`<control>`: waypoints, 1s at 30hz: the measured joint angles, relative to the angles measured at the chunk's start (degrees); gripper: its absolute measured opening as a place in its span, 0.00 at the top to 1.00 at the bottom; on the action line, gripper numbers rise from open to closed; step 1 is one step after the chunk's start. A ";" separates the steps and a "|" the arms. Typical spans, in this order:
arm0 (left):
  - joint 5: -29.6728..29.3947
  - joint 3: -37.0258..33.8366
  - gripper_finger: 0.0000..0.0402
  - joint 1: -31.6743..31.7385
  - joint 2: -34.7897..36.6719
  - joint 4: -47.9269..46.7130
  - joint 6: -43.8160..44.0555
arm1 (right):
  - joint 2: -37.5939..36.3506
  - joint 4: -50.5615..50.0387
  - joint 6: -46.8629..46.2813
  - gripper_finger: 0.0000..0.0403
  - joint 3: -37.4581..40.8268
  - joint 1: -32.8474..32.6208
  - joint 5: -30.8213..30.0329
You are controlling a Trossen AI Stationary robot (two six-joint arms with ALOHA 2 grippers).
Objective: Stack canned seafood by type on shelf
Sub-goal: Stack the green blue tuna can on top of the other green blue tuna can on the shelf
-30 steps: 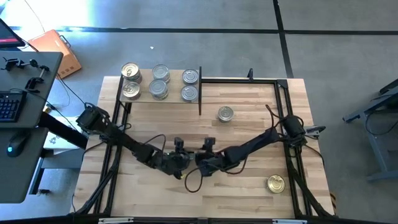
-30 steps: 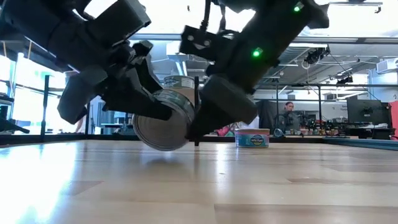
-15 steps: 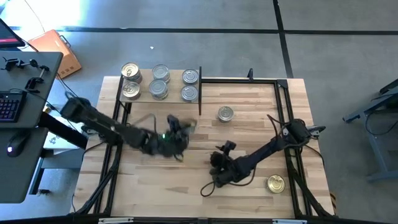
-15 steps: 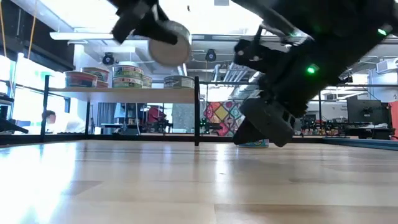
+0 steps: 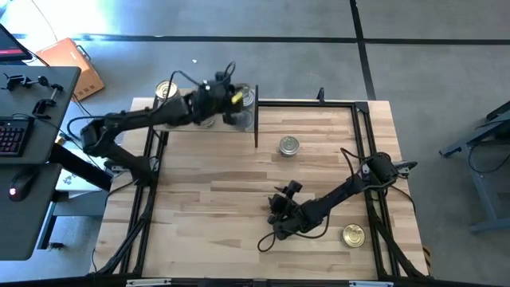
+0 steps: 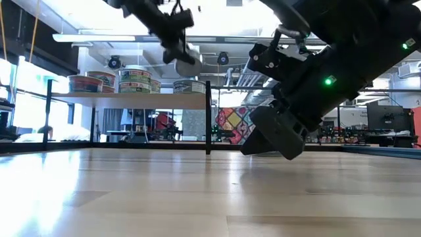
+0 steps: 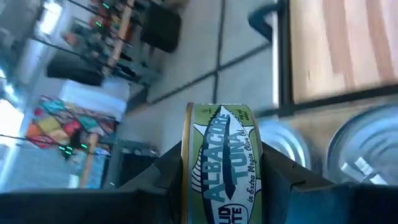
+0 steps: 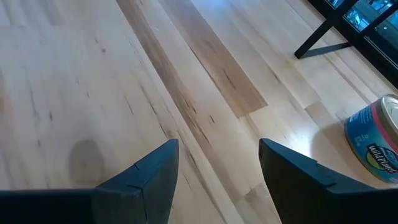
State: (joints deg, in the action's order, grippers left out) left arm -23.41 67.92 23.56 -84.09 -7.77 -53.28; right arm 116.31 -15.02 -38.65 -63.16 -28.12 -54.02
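Note:
My left gripper [image 5: 232, 100] reaches over the right part of the shelf [image 5: 185, 121] at the table's far left, shut on a tuna tin with a green label [image 7: 224, 149]. In the low view the held tin [image 6: 188, 64] hangs above the shelf board [image 6: 131, 100]. Several tins stand on the shelf, among them a gold-topped tin [image 5: 165, 88] and silver-topped tins [image 7: 367, 149]. My right gripper [image 5: 279, 212] is low over the table's middle, open, nothing between its fingers [image 8: 155, 171]. A silver-topped tin [image 5: 289, 146] and a gold-topped tin [image 5: 353, 235] stand on the table. My left gripper pinches the green-labelled tin by its two flat ends, one finger [image 7: 163, 171] on each, so the label wall [image 7: 225, 186] faces the wrist camera. The tin is turned on edge. It is lifted clear, above the silver tins on the shelf.
The shelf's black upright [image 5: 256, 115] stands at its right end, and a black frame rail [image 5: 307, 101] runs along the far edge. A blue-and-pink-labelled tin [image 8: 376, 140] stands ahead of my right gripper. Bare wood lies between the two arms.
My left gripper has carried the tin up from the table's middle, where it was beside my right gripper, toward the far left edge, and now holds it above the shelf; its wrist has turned. My right gripper has drawn off a little toward the right edge and sunk lower.

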 joint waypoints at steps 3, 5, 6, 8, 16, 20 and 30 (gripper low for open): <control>2.19 0.02 0.70 3.57 -2.73 0.74 -1.03 | 0.00 0.10 0.03 0.47 0.02 0.00 0.01; 3.11 0.02 0.68 4.57 -4.12 1.07 -2.31 | 0.02 0.12 0.03 0.47 0.02 0.00 0.02; 3.41 0.02 0.66 4.71 -4.80 1.62 -3.22 | 0.02 0.12 0.05 0.47 0.02 0.00 0.02; 3.50 0.11 0.63 4.66 -5.88 1.91 -5.30 | 0.02 0.12 0.06 0.47 0.02 0.00 0.02; 3.44 0.09 0.61 4.12 -7.16 2.20 -6.89 | 0.02 0.28 0.06 0.47 0.01 0.00 0.12; 3.81 0.09 0.59 4.12 -7.13 2.10 -5.99 | 0.02 0.28 0.08 0.47 0.02 0.00 0.17; 8.13 0.09 0.44 4.12 -7.13 2.06 -5.38 | 0.02 0.30 0.08 0.47 0.02 0.00 0.17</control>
State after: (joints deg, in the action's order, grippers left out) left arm -15.29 68.01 27.68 -91.22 -5.71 -58.66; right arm 116.33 -14.72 -38.57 -63.13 -28.12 -53.84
